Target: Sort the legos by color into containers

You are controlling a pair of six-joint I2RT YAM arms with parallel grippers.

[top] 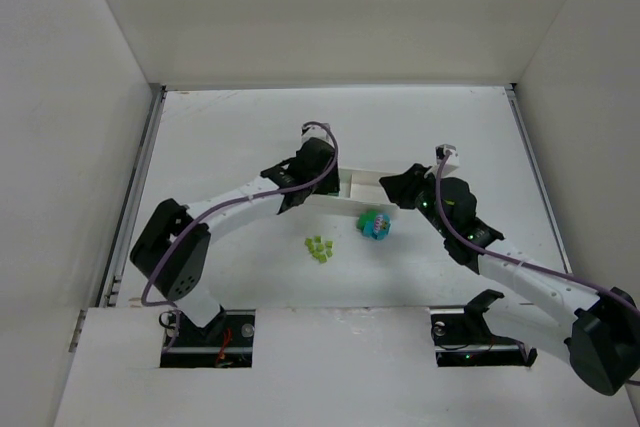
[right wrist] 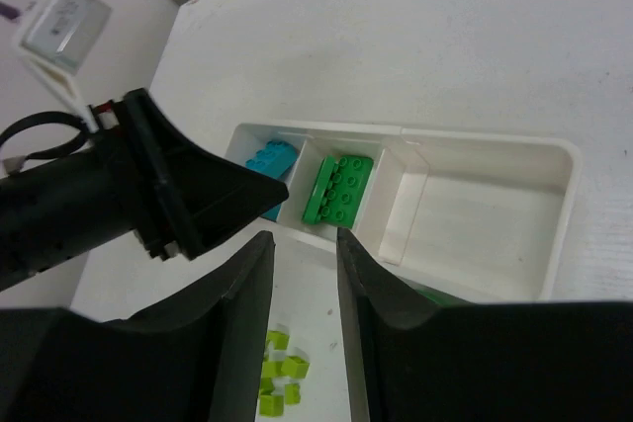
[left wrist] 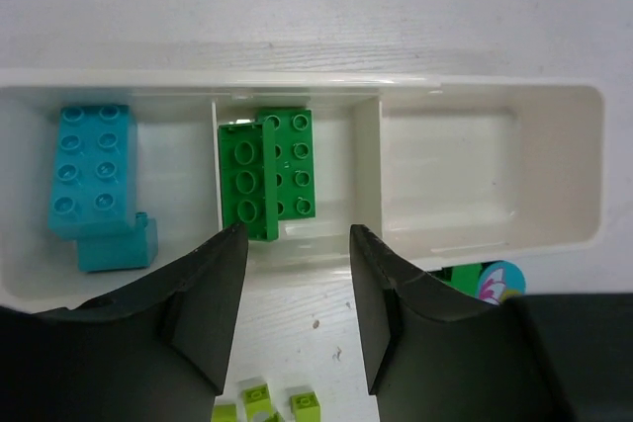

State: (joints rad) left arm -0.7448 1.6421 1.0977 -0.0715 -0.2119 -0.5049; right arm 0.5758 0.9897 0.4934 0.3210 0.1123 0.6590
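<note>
In the tray (left wrist: 593, 165), blue bricks (left wrist: 91, 173) and green bricks (left wrist: 267, 177) fill 2 compartments; yellow-green bricks (top: 319, 248) lie unsorted on the surface (top: 250, 137). Both empty: left end effector (left wrist: 297, 244) wide, right end effector (right wrist: 305, 244) narrow.

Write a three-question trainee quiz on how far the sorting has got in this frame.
1. True or false: the pale yellow-green legos already lie in the tray.
2. In the left wrist view, which compartment holds the dark green legos? A left, B middle, C right.
3. Fill in: the left gripper, jaws apart, holds ___.
Key: 1 false, they sit on the table; 2 B; 3 nothing.
</note>
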